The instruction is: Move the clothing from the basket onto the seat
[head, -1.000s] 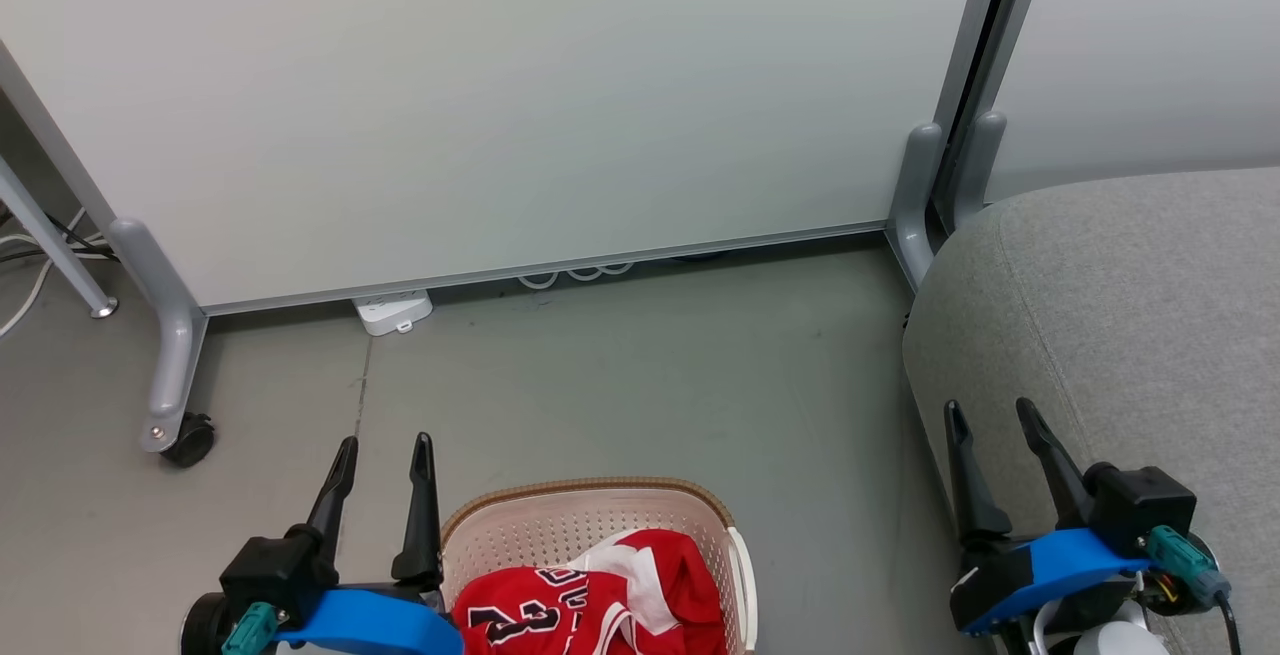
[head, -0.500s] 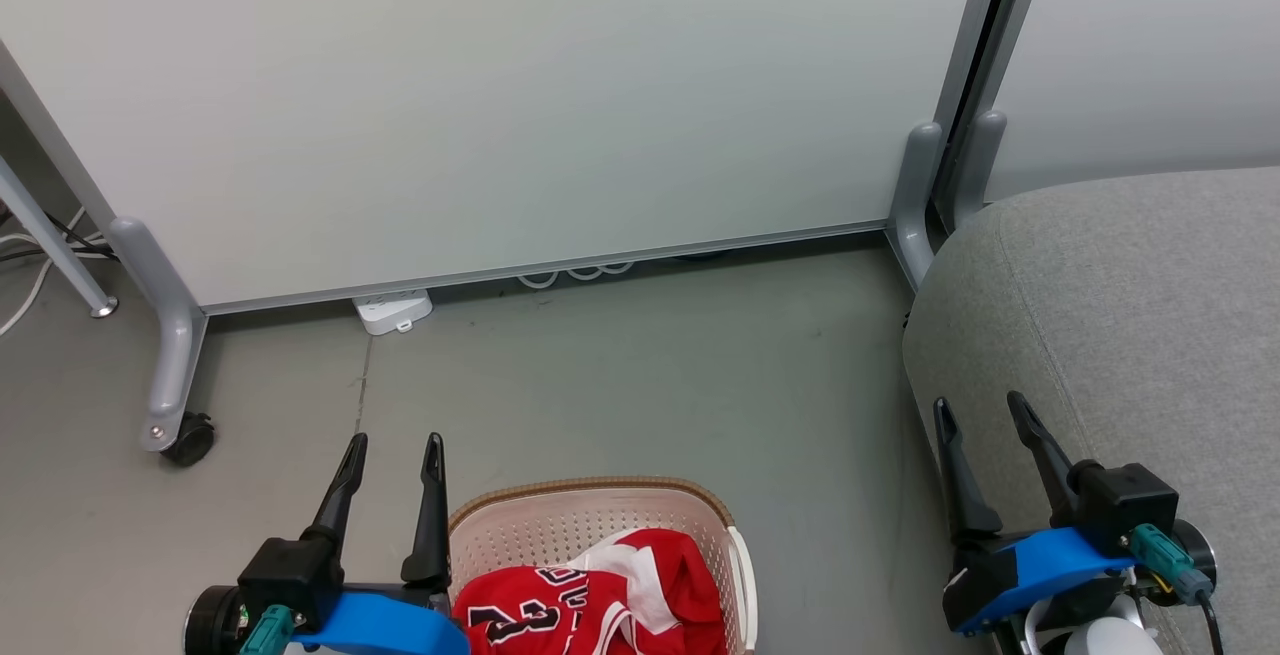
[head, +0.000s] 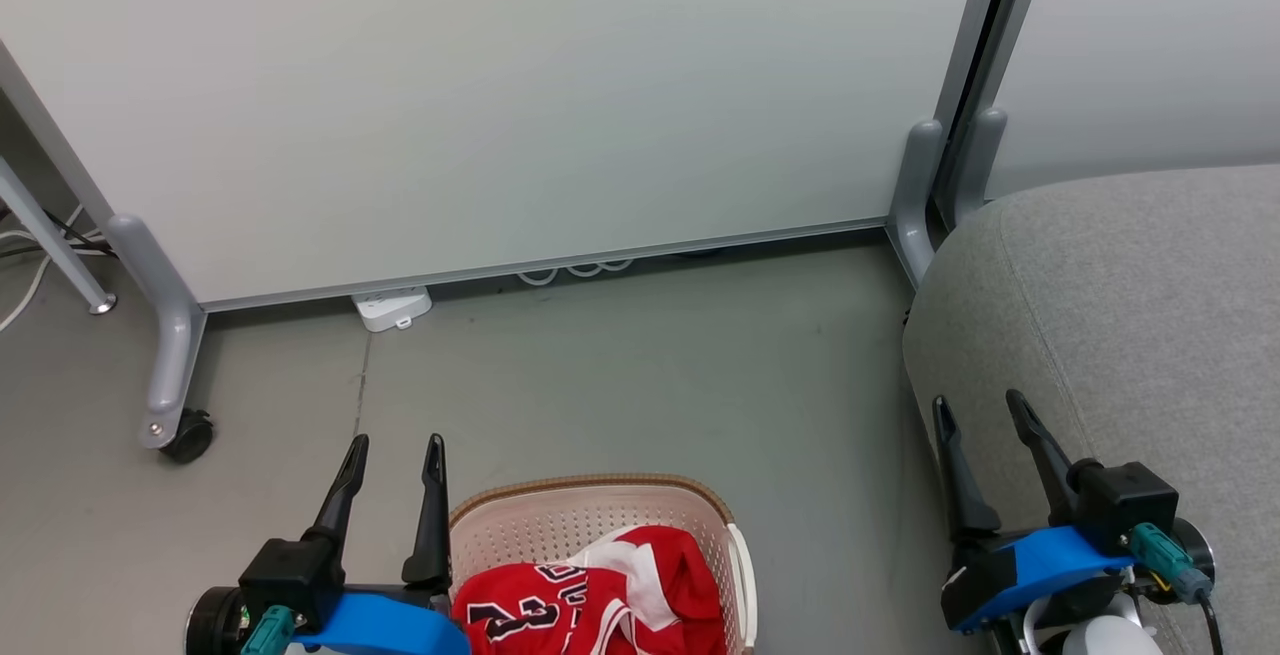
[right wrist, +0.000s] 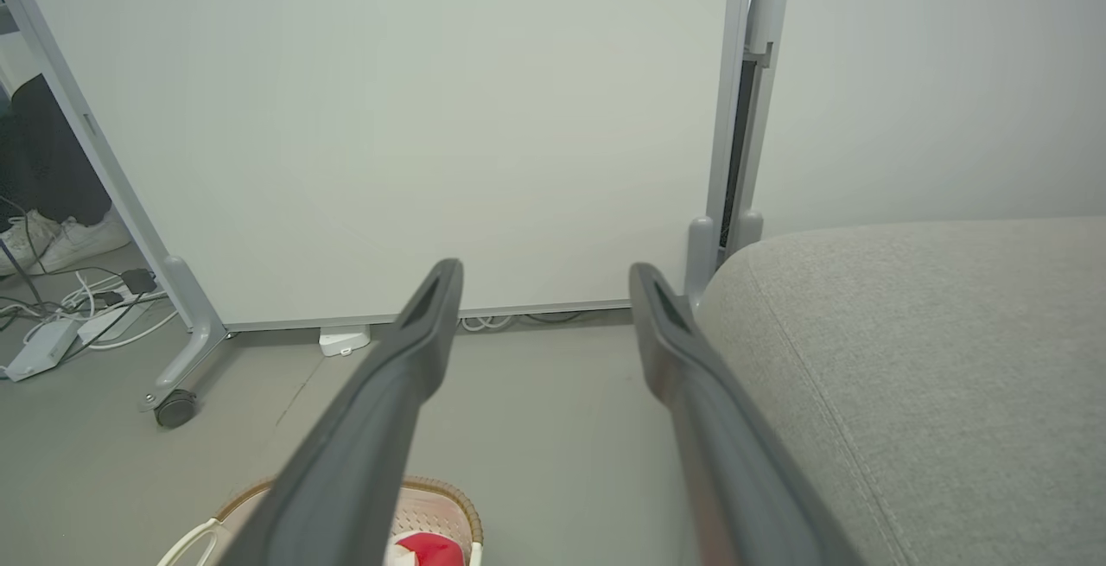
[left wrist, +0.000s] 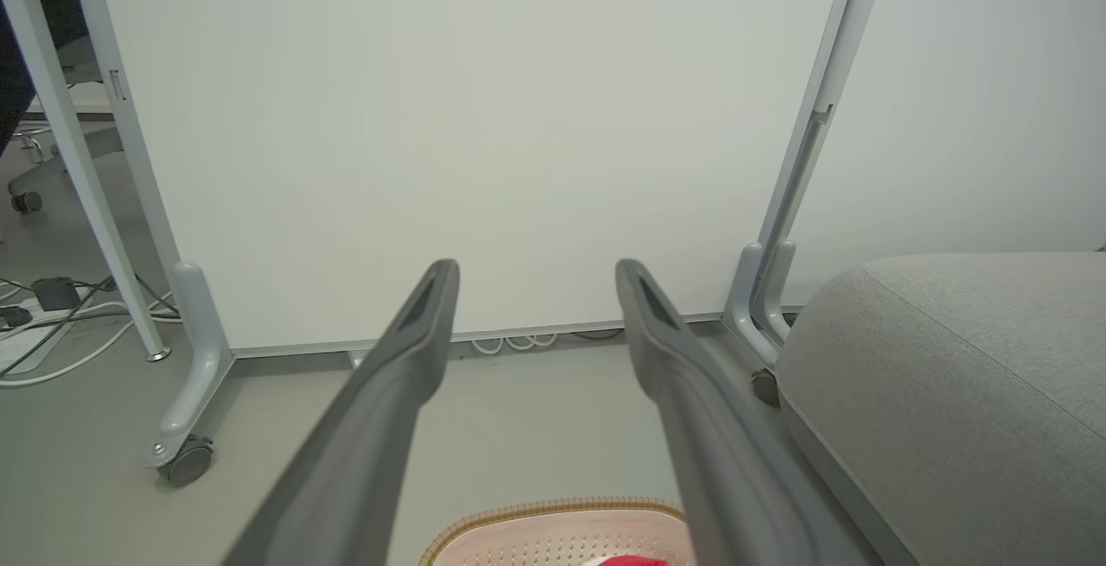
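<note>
Grippers: two, both with jaws standing wide apart and nothing between them.
Left gripper [head: 395,440]: near left in the head view, two dark fingers pointing away, just left of the basket; whether the right-hand finger touches the rim cannot be told.
Right gripper [head: 976,398]: near right, two dark fingers pointing away, in front of the seat's left edge.
Basket [head: 590,485]: one, cream perforated plastic with a brown woven-look rim, standing on the floor [head: 640,375] at the near middle between the two grippers; one white handle shows on its right side.
Clothing [head: 600,605]: one red heap inside the basket, with white trim and black-and-white lettering and a number on the near-left part; how many separate pieces make up the heap cannot be told.
Seat [head: 1130,315]: one, light grey fabric with a rounded edge and a stitched seam, on the right, apart from the basket with bare floor between them; no red cloth on the part in view.
Partition panels [head: 500,95]: two, pale, on grey legs, standing at the far side; the wide one is left and the narrow one right.
Caster [head: 188,435]: one black wheel under the far-left leg.
Power strip [head: 392,308]: one, white, under the wide panel's lower edge.
</note>
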`<state>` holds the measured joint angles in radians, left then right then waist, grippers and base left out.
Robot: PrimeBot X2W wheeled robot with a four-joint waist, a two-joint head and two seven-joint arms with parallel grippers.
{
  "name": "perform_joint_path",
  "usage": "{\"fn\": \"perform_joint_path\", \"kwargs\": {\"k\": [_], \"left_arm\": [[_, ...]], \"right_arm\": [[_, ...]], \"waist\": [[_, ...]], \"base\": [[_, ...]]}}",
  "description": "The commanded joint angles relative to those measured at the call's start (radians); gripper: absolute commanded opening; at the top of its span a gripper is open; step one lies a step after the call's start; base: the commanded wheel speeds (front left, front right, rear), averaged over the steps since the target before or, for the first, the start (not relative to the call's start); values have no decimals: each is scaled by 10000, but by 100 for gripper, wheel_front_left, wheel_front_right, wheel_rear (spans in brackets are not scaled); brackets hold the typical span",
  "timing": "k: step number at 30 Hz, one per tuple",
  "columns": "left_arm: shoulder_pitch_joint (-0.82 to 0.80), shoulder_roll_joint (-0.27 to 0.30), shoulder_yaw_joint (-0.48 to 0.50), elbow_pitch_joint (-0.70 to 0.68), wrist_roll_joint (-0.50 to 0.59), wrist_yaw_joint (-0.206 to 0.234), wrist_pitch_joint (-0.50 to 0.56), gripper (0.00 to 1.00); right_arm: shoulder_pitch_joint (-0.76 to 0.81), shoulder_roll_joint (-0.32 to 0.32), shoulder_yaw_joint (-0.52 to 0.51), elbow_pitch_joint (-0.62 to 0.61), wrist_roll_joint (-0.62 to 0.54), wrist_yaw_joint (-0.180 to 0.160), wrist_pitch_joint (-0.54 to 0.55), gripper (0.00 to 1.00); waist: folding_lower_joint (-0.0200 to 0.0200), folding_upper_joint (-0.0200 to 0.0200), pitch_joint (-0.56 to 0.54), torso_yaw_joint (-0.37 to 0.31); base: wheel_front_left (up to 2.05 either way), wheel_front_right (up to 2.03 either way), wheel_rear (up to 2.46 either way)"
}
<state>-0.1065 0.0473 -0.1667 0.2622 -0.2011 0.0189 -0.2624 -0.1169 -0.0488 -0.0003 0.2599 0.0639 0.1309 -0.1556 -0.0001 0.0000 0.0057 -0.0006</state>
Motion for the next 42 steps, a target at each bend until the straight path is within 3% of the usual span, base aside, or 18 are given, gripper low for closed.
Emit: {"fn": "perform_joint_path", "kwargs": {"k": [1,6,13,23,32,42], "left_arm": [[-74,56,13,29,-25,7,-38,100],[-268,51,-1,241,11,-143,-36,100],[-1093,99,-156,1399,325,-515,-36,100],[-3317,332,-699,5181,473,-1183,-25,100],[-5159,581,-1134,7515,610,-1361,117,100],[-6371,969,-1286,8922,590,-1379,223,100]], "right_arm": [[-142,-27,54,-28,55,-3,-21,100],[-403,-27,300,-181,132,-3,32,100],[-1120,-22,518,-737,93,-5,101,100],[-2555,-21,1075,-1529,175,-5,-57,100],[-3056,-15,1362,-1782,561,-5,-375,100],[-3430,-15,2058,-1588,1197,-5,-880,100]], "waist": [[1,0,64,-42],[1,0,474,-279],[1,0,1978,-675],[1,0,4945,-1636],[1,0,6937,-2364],[1,0,8110,-3034]], "base": [[0,0,0],[0,0,0],[0,0,0],[0,0,0],[0,0,0],[0,0,0]]}}
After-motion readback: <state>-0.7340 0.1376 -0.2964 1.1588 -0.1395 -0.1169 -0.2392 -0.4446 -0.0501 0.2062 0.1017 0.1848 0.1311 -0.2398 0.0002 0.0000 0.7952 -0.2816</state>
